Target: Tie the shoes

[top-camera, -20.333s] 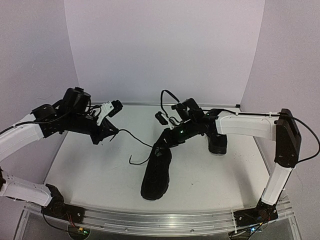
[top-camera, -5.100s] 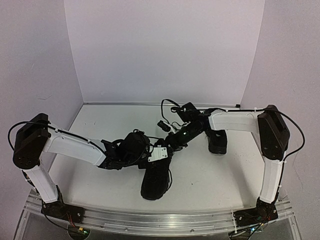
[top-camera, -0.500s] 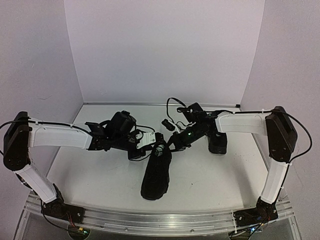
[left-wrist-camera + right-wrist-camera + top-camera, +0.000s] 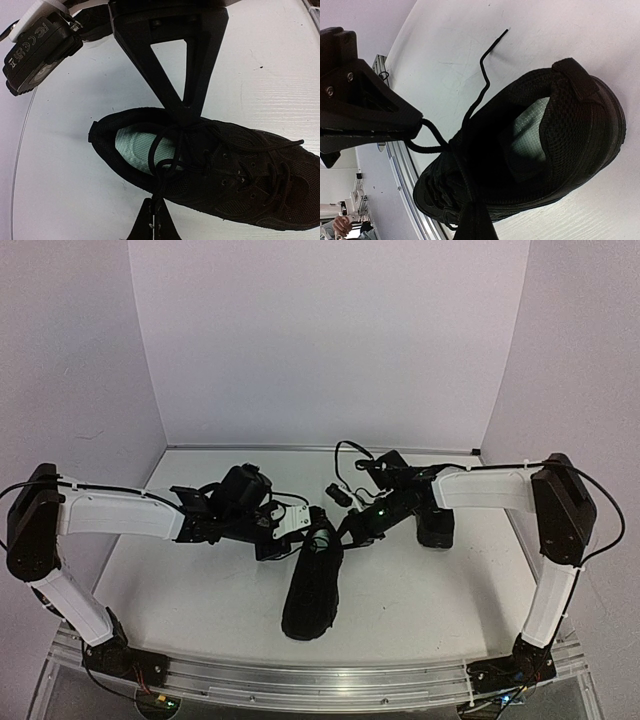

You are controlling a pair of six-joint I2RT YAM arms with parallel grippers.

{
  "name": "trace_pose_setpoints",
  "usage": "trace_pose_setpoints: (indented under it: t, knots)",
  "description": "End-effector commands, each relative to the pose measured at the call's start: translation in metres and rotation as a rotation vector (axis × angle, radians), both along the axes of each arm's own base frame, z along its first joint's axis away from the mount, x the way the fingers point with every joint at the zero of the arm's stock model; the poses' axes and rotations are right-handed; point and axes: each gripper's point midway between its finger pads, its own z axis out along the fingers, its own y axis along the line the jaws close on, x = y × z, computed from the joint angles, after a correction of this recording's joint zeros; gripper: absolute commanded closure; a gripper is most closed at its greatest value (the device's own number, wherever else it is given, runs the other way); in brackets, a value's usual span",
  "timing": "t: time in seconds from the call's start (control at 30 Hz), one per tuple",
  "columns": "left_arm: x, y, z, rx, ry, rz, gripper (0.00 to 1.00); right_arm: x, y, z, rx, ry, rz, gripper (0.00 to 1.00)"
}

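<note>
White tabletop (image 4: 190,590) carries the nearer shoe (image 4: 308,595), toe toward our bases, its long axis running away to the green-insoled collar. There both grippers are pinched tight on its laces (image 4: 170,160): left gripper (image 4: 152,216) just left of the collar, right gripper (image 4: 475,222) just right, equally near. We judge a pull across that axis comes next. The second shoe (image 4: 436,528) sits farther right.

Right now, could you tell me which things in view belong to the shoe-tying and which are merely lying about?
Job: near black shoe, its laces, far black shoe, left gripper and right gripper, both pinching laces.
Lying about: nothing loose; only the white table and aluminium rail.
</note>
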Motion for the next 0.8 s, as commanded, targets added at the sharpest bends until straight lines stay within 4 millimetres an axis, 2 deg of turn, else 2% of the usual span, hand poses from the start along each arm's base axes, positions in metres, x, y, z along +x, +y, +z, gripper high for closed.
trace_pose_setpoints:
  t: [0.0, 0.2, 0.33, 0.6, 0.7, 0.77]
  knots:
    - [0.0036, 0.0008, 0.0152, -0.04, -0.027, 0.015, 1.0, 0.0022, -0.0013, 0.0141, 0.03, -0.043, 0.007, 1.0]
    - [0.0052, -0.0007, 0.0168, -0.042, -0.033, 0.014, 1.0, 0.0021, 0.0, 0.0118, 0.031, -0.039, 0.013, 0.97]
    - [0.0056, -0.0021, 0.0178, -0.045, -0.034, 0.012, 1.0, 0.0014, 0.0004, 0.0112, 0.033, -0.035, 0.018, 0.92]
    - [0.0067, -0.0034, 0.0187, -0.048, -0.035, 0.012, 1.0, -0.0002, -0.0015, 0.0111, 0.029, -0.041, 0.021, 0.93]
    - [0.0069, -0.004, 0.0183, -0.047, -0.034, 0.011, 1.0, -0.0004, -0.0032, 0.0115, 0.026, -0.044, 0.017, 0.87]
    - [0.007, -0.0042, 0.0185, -0.047, -0.034, 0.011, 1.0, -0.0009, -0.0035, 0.0115, 0.025, -0.044, 0.018, 0.92]
